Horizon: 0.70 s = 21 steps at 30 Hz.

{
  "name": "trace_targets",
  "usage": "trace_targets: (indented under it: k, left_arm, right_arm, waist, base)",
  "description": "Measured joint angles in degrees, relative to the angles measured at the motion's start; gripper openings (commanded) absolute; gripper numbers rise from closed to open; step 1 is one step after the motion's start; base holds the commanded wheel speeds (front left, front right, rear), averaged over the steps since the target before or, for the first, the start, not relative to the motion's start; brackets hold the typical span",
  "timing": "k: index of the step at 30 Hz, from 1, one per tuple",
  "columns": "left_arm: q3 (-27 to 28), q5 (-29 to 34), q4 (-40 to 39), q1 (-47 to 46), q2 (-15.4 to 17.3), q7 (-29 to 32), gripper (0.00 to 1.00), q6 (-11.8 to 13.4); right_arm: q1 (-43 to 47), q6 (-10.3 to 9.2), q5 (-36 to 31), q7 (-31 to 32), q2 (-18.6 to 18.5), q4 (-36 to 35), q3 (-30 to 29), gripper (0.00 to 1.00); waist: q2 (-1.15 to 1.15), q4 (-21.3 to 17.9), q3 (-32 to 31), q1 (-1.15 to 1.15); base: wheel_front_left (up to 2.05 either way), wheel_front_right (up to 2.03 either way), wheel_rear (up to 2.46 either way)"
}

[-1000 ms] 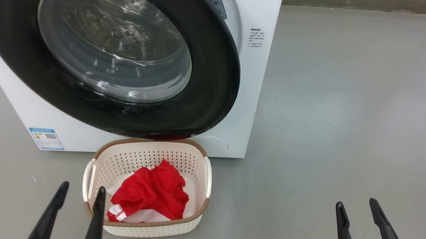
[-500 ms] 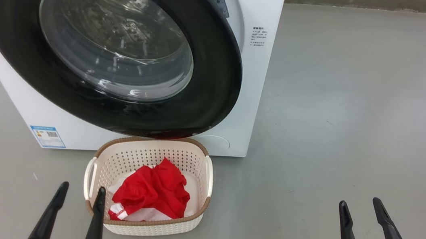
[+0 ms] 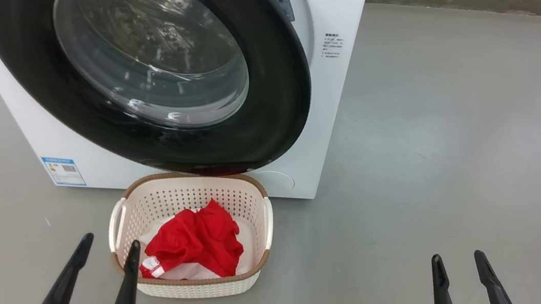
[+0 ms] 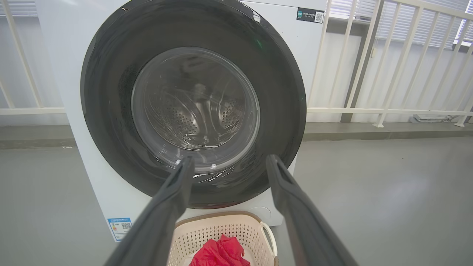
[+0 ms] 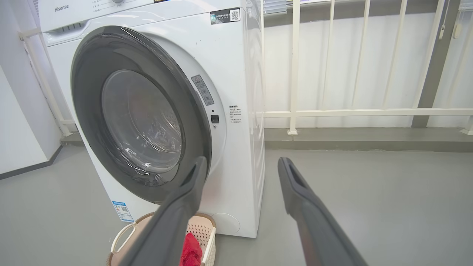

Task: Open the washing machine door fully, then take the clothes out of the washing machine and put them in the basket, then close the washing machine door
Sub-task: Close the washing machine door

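Head view: camera shift only. Clothes (image 3: pixel 195 238) in basket (image 3: pixel 197 287), 6 o'clock of washing machine door (image 3: pixel 149 49), apparently ajar. Left claw (image 3: pixel 111 241), right claw (image 3: pixel 458 256) spread, empty. Closing outstanding.

Head looks down; both wrists face washing machine door (image 4: pixel 194 105); basket (image 3: pixel 192 196) shared.

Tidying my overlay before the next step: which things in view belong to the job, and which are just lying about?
Job: washing machine door, washing machine, clothes, basket.
Lying about: white railing, grey floor.
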Motion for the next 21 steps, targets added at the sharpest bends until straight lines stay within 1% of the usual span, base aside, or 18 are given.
trace_targets:
  k: [1,2,3,13,21]
  left_arm:
    - [-0.1,0.05,-0.02,0.0,0.0,0.1,1.0,0.0]
    - [-0.21,0.09,-0.03,0.0,0.0,0.23,1.0,0.0]
    - [-0.33,0.24,-0.05,0.0,0.02,0.34,1.0,0.0]
    - [-1.8,0.33,-1.64,-0.13,-0.04,0.49,1.0,-0.01]
    - [-3.55,0.37,-1.94,-1.41,-0.97,0.47,1.0,-0.08]
  right_arm:
    - [0.0,0.0,0.0,0.0,0.0,0.0,0.0,0.7]
    - [0.0,-0.01,0.0,0.01,0.0,0.0,0.0,0.29]
    - [0.0,-0.01,-0.01,0.01,0.0,0.0,0.01,0.0]
    - [-0.29,0.0,-0.16,1.03,0.0,0.12,1.33,0.0]
    - [-5.29,0.0,0.1,3.05,-0.04,2.49,1.9,0.0]
  waist:
    - [0.0,0.08,-0.01,0.0]
    - [0.0,0.19,-0.02,0.0]
    - [0.0,0.32,-0.02,0.0]
    - [0.0,3.13,1.05,0.0]
    - [0.0,7.14,2.59,0.0]
  base:
    - [0.0,0.0,0.0]
    - [0.0,0.0,0.0]
    - [0.0,0.0,0.0]
    - [0.0,0.0,0.0]
    - [0.0,0.0,0.0]
